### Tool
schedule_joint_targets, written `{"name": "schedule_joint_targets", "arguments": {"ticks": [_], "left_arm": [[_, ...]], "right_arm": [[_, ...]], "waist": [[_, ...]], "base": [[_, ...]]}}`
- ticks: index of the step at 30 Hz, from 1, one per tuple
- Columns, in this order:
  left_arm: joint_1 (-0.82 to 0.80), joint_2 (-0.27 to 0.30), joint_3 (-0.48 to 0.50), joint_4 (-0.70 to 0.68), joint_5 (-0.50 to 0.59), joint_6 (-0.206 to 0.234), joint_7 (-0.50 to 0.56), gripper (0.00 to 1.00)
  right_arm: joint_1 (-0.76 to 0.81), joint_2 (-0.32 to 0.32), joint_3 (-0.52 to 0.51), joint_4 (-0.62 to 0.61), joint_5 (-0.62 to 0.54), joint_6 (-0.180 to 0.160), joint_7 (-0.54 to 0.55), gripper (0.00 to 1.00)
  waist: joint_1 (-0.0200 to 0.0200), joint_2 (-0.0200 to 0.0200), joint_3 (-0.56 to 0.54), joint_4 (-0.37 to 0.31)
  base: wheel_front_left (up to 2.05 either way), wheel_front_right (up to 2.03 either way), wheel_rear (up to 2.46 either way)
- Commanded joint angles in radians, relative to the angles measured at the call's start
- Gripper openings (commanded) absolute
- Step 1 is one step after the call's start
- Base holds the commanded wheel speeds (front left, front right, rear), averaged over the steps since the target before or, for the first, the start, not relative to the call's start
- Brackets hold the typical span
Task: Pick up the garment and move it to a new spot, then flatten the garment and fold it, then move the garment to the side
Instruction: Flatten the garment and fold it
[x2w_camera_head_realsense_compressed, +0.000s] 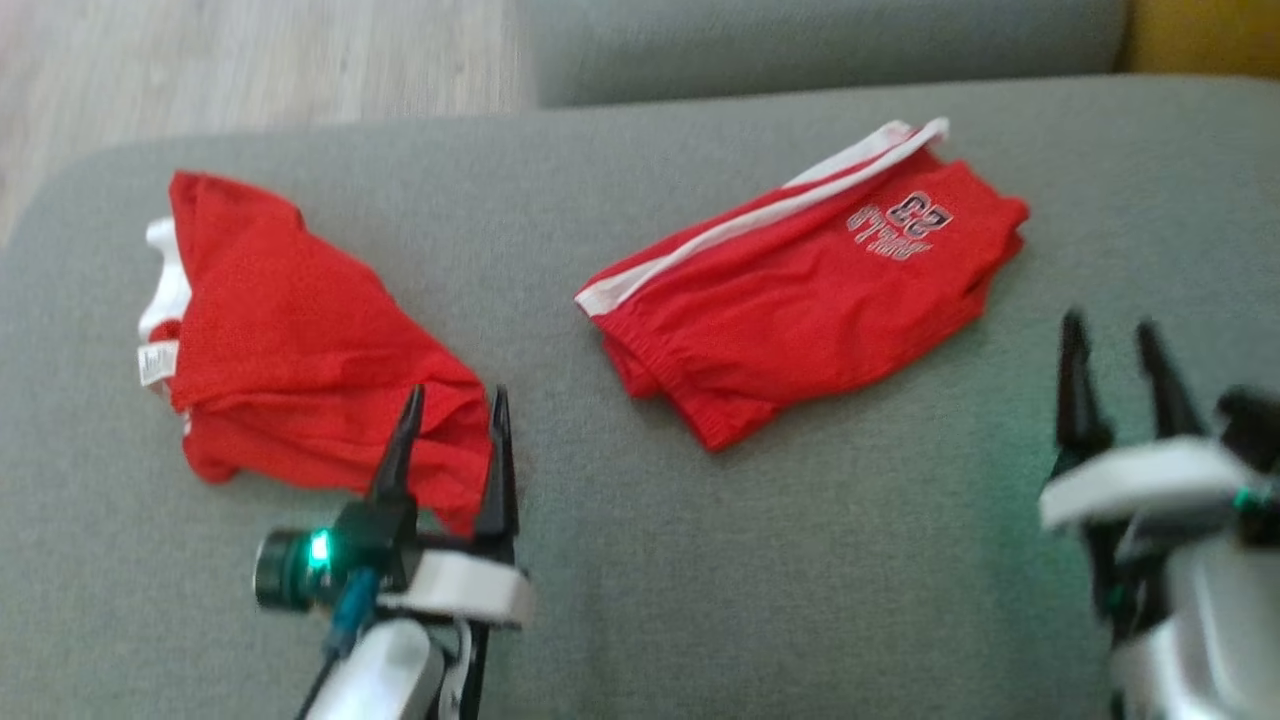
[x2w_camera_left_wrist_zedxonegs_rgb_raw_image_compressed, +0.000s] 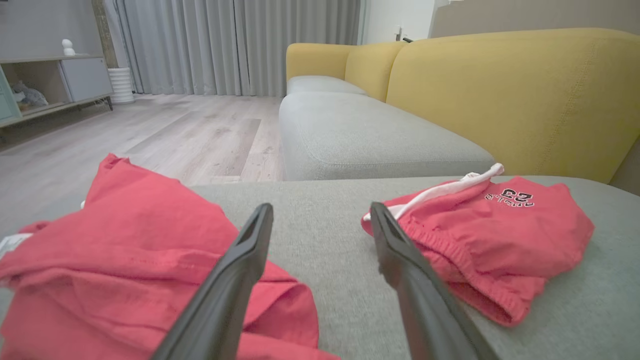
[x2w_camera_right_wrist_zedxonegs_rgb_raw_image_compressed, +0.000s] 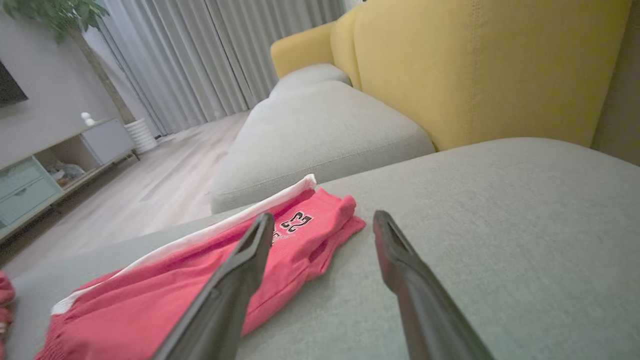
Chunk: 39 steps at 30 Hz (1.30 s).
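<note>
Two red garments lie on the grey sofa seat (x2w_camera_head_realsense_compressed: 700, 560). A crumpled red shirt (x2w_camera_head_realsense_compressed: 290, 350) with a white label is at the left, seen as the red shirt (x2w_camera_left_wrist_zedxonegs_rgb_raw_image_compressed: 125, 265) in the left wrist view. Folded red shorts (x2w_camera_head_realsense_compressed: 810, 285) with a white stripe and "23" print lie at centre right, also seen as the shorts (x2w_camera_left_wrist_zedxonegs_rgb_raw_image_compressed: 480, 235) and the shorts (x2w_camera_right_wrist_zedxonegs_rgb_raw_image_compressed: 200, 285). My left gripper (x2w_camera_head_realsense_compressed: 455, 405) is open over the shirt's near right corner, holding nothing. My right gripper (x2w_camera_head_realsense_compressed: 1110, 335) is open, off to the right of the shorts above bare cushion.
A second grey seat cushion (x2w_camera_left_wrist_zedxonegs_rgb_raw_image_compressed: 370, 140) and the yellow backrest (x2w_camera_left_wrist_zedxonegs_rgb_raw_image_compressed: 515, 95) lie beyond. Wooden floor (x2w_camera_left_wrist_zedxonegs_rgb_raw_image_compressed: 165, 135) runs past the sofa's far edge, with a low cabinet (x2w_camera_left_wrist_zedxonegs_rgb_raw_image_compressed: 45, 85) and curtains (x2w_camera_left_wrist_zedxonegs_rgb_raw_image_compressed: 230, 45) behind. Bare seat stretches between and in front of the garments.
</note>
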Motion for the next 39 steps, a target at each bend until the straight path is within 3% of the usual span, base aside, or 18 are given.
{"name": "schedule_joint_targets", "arguments": {"ticks": [1,8,16,29,30,31,39], "left_arm": [[-0.068,0.000,0.044,-0.028,0.013,-0.007,-0.009,1.00],[-0.126,-0.024,0.052,-0.015,0.046,-0.036,-0.009,1.00],[-0.166,-0.053,0.053,0.001,0.070,-0.061,-0.009,1.00],[-0.174,-0.077,0.071,0.010,0.096,-0.077,-0.010,1.00],[-0.174,-0.078,0.072,0.011,0.098,-0.078,-0.010,1.00],[-0.174,-0.080,0.074,0.011,0.100,-0.077,-0.010,1.00],[-0.172,-0.084,0.094,0.018,0.107,-0.083,-0.010,1.00]], "right_arm": [[-0.094,-0.005,-0.007,-0.009,-0.019,-0.001,0.028,1.00],[-0.344,-0.005,-0.178,0.204,-0.104,-0.001,0.160,1.00],[-0.542,-0.037,-0.338,0.473,-0.214,-0.001,0.229,1.00],[-0.702,-0.106,-0.378,0.735,-0.334,-0.001,0.227,1.00],[-0.711,-0.107,-0.374,0.752,-0.333,-0.001,0.233,0.07],[-0.719,-0.109,-0.370,0.768,-0.331,-0.001,0.234,0.00],[-0.753,-0.135,-0.295,0.815,-0.284,-0.001,0.178,0.00]], "waist": [[-0.0001,-0.0001,0.050,0.021],[-0.0001,-0.0001,0.139,0.065],[-0.0001,-0.0001,0.188,0.126],[-0.0001,-0.0001,0.239,0.168],[-0.0001,-0.0001,0.241,0.166],[-0.0001,-0.0001,0.242,0.164],[-0.0001,-0.0001,0.222,0.122]], "base": [[0.00,0.00,0.00],[0.00,0.00,0.00],[0.00,0.00,0.00],[0.00,0.00,0.00],[0.00,0.00,0.00],[0.00,0.00,0.00],[0.00,0.00,0.00]]}}
